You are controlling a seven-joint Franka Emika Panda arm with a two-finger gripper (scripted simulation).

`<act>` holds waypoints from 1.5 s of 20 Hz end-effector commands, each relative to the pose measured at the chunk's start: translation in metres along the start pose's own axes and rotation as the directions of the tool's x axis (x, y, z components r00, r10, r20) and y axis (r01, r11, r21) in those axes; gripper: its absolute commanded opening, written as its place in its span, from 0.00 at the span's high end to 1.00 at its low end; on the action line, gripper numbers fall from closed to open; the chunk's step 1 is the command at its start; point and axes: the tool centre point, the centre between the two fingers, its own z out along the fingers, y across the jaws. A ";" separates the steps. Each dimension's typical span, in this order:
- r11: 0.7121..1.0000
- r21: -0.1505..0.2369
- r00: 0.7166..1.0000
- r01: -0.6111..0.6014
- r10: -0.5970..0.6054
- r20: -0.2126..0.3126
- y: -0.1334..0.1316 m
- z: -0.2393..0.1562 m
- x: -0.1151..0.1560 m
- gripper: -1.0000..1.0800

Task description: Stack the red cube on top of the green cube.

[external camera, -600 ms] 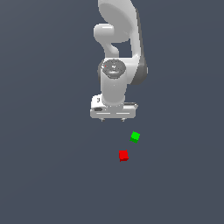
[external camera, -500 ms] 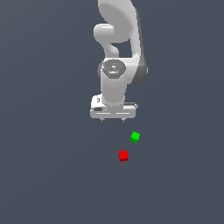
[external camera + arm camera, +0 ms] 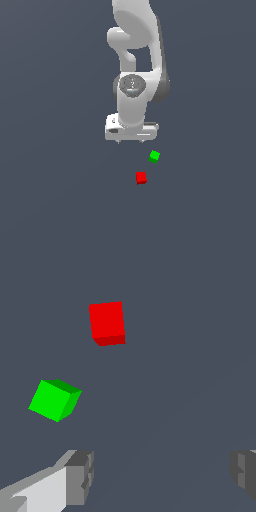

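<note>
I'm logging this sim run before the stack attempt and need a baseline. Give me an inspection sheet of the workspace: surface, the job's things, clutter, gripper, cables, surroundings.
Surface: plain dark grey floor, flat and unmarked.
Red cube: resting on the floor, not held, apart from the other cube.
Green cube: resting on the floor, turned at an angle to the red one, nothing on top of it.
Clutter: nothing seen.
Gripper: open, its fingers wide apart and empty, hanging above the floor on the exterior view's left of the green cube, touching neither cube.
Cables: nothing seen.
Surroundings: only the white arm and the same grey background; nothing else seen.
</note>
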 end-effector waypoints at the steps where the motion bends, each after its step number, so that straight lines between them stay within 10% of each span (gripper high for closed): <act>1: 1.000 0.000 1.000 0.008 -0.008 -0.004 -0.003 0.005 0.009 0.04; 30: 0.995 -0.002 0.993 0.104 -0.104 -0.050 -0.045 0.058 0.120 0.04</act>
